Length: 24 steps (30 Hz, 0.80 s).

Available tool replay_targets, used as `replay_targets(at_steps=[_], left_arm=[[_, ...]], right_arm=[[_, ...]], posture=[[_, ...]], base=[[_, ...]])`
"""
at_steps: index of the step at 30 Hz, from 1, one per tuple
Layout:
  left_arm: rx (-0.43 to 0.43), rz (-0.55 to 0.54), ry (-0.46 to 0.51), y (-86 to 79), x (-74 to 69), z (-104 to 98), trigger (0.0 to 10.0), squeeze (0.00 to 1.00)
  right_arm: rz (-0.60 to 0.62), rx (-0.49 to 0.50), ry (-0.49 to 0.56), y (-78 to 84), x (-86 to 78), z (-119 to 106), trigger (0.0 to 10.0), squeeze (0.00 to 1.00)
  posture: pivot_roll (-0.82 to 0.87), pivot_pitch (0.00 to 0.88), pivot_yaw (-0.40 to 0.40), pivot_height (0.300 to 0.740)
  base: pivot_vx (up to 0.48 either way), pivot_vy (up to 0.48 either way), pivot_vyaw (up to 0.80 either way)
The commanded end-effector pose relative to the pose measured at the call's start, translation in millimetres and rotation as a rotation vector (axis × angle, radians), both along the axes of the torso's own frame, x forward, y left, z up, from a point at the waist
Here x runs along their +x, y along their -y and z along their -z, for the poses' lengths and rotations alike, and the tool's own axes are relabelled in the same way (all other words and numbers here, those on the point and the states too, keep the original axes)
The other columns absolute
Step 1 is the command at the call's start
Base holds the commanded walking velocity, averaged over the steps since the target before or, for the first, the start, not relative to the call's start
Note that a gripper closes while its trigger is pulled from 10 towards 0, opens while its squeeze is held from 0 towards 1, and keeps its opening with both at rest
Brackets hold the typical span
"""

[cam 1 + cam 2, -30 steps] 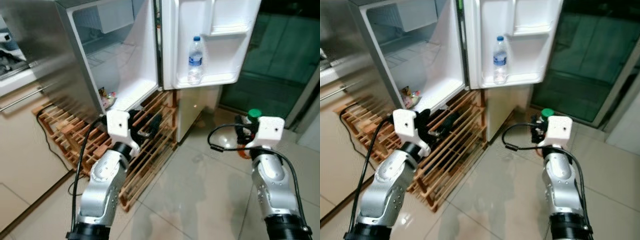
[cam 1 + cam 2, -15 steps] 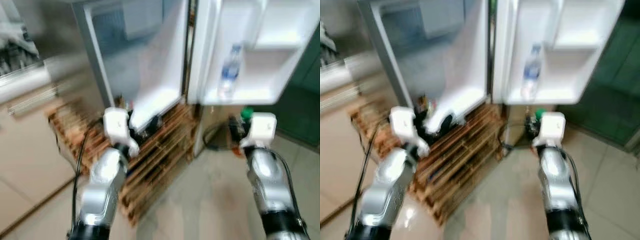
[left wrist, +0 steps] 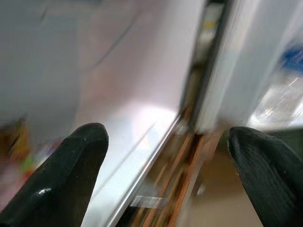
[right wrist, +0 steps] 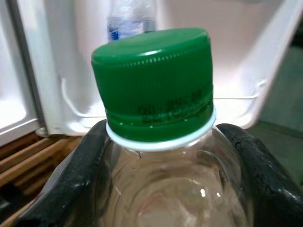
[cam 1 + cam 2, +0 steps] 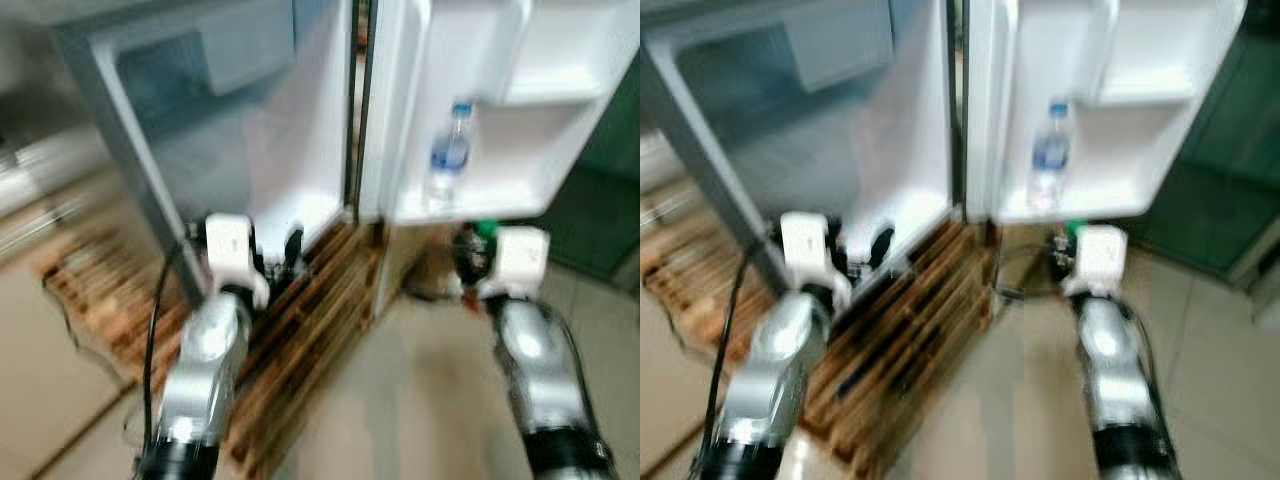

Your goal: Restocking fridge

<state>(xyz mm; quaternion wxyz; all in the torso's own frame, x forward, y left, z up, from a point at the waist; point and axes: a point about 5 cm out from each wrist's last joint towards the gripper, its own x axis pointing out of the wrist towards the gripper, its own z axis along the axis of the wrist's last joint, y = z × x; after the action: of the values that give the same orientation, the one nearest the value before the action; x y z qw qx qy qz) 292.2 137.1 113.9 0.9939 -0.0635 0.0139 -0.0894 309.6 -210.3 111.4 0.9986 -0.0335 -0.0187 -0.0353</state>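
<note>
- open fridge (image 5: pixel 250 130), blurred; door shelf (image 5: pixel 480 195) carries 1 water bottle (image 5: pixel 449 160)
- left gripper (image 3: pixel 170 156) spread wide, holding nothing, near the fridge's lower edge
- right gripper (image 4: pixel 161 156) clamps a green-capped bottle (image 4: pixel 154 82) at its shoulder, below the door shelf; clear plastic probably slick, slightly squashy, so the shoulder hold suits

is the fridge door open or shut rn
Open. The fridge door is swung wide, its shelf holding an upright water bottle facing the camera, and the white fridge interior is exposed.
</note>
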Motion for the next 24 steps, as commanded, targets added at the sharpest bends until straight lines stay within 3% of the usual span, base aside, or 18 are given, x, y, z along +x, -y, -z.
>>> replay_targets(at_steps=[1,4,11,24], left_arm=[[-0.021,-0.02,-0.025,-10.1,-9.5,8,10.0,0.0],[-0.047,0.005,-0.011,-5.2,-13.4,5,10.0,0.0],[-0.093,-0.001,0.014,2.4,-6.0,-1,10.0,0.0],[-0.08,-0.006,0.012,6.4,-3.2,-1,10.0,0.0]], right_arm=[[-0.056,-0.001,0.076,-13.3,2.1,-14,10.0,0.0],[-0.066,-0.001,0.073,-14.2,2.8,-13,10.0,0.0],[-0.103,0.003,0.063,-23.3,9.1,-13,10.0,0.0],[-0.145,-0.004,0.054,-28.6,15.7,-15,10.0,0.0]], posture=[[-0.17,0.0,0.017,0.74],[-0.16,0.0,0.011,0.74],[-0.15,0.0,-0.003,0.74],[-0.15,0.0,-0.031,0.74]], base=[[0.0,0.0,0.0],[0.0,0.0,0.0],[0.0,-0.426,0.0],[0.02,-0.42,0.0]])
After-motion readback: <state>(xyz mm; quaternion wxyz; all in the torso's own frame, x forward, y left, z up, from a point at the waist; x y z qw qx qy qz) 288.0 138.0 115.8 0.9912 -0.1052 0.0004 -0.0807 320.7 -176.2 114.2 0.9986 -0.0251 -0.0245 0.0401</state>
